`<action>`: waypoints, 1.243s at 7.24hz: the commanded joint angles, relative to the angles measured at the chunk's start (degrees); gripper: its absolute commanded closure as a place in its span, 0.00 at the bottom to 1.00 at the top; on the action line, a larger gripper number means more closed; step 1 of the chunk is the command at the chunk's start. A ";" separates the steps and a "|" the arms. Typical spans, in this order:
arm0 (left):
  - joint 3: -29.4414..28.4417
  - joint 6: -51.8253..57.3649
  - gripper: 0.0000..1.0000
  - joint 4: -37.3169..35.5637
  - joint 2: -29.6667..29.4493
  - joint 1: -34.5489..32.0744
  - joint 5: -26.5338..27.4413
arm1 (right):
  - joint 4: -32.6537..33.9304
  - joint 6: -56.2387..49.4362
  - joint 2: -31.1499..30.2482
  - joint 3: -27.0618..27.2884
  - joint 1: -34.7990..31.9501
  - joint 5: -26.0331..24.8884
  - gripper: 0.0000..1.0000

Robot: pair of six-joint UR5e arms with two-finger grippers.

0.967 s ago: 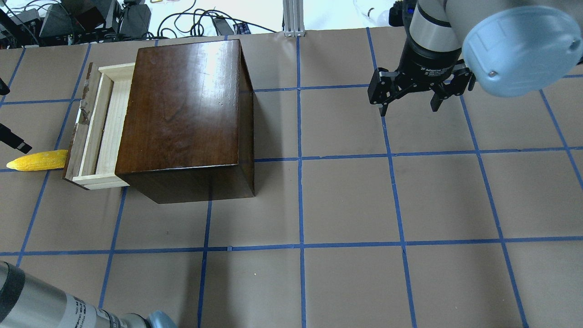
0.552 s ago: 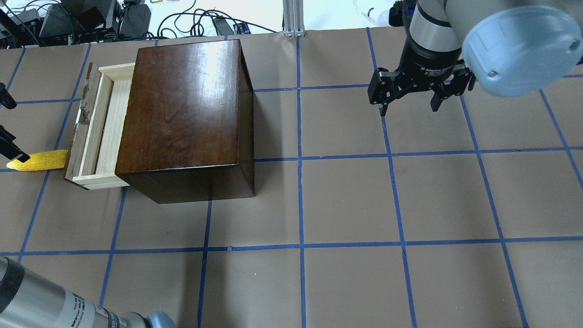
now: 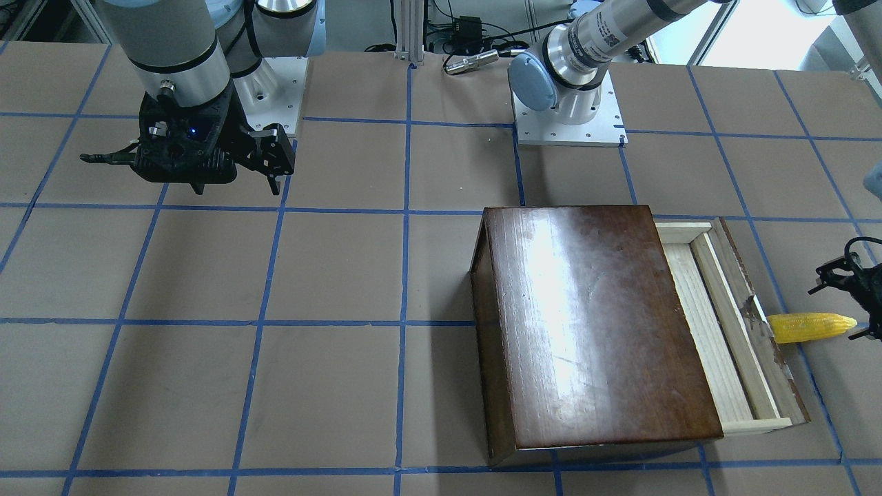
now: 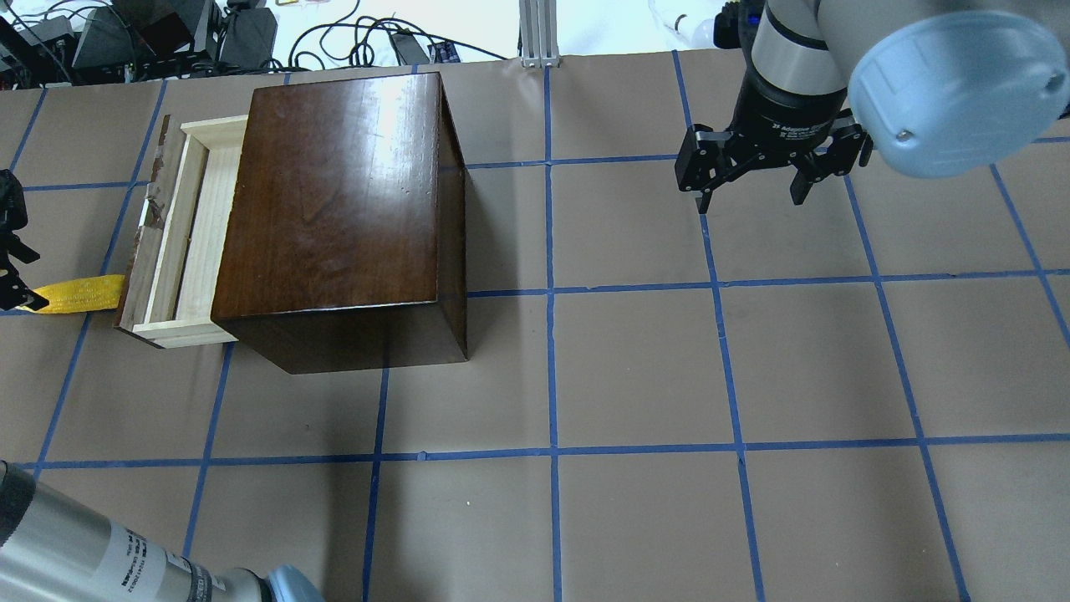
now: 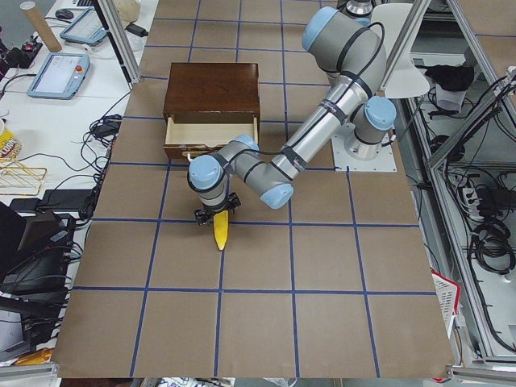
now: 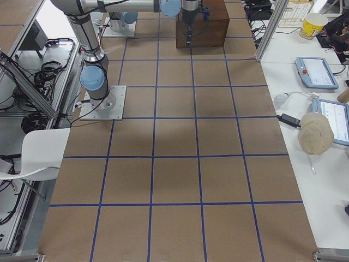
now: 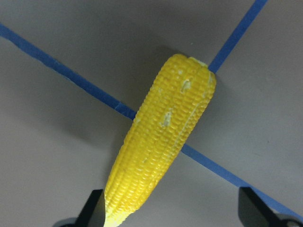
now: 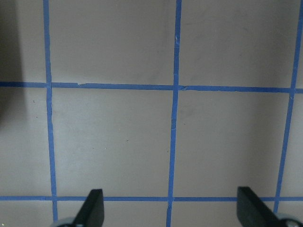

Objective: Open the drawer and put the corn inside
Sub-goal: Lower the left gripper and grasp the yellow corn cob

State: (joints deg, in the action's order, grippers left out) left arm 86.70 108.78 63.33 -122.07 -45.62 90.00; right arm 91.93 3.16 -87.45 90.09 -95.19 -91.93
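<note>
Looking down from the overhead camera, I count one wooden box (image 4: 334, 201), one drawer (image 4: 180, 242), one corn (image 4: 79, 294) cob and two grippers on a brown table (image 4: 635, 376) gridded with blue tape (image 4: 552, 368).

The glossy dark box sits toward 10 o'clock on the table. Its single drawer is pulled partway out of the box's 9 o'clock side, with the pale-wood floor showing behind a chipped dark front panel (image 4: 138, 251).

The corn lies flat on the table outside the drawer, at 9 o'clock from the front panel. Its blunt end is just beside that panel, and I cannot tell whether they touch. Its pointed end aims away toward 9 o'clock. My left wrist camera shows the cob lying across a crossing of two tape lines.

The left gripper (image 7: 173, 210) is low over the corn's pointed end at the 9 o'clock edge of the table. Its two fingers (image 7: 94, 210) are spread wide and the tip lies between them, close to one finger. I cannot tell whether that finger touches the cob.

The right gripper (image 4: 752, 196) hangs at about 1 o'clock, well apart from the box. It points down at bare table with its two fingers spread wide and nothing between them.
</note>
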 commanded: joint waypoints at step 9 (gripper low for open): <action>6.90 13.65 0.00 -9.11 -1.33 1.68 -6.68 | 0.00 0.00 0.00 0.00 0.00 0.00 0.00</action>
State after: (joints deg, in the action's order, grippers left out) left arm 93.23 122.60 54.34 -123.36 -43.78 83.40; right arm 91.93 3.16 -87.45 90.09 -95.19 -91.93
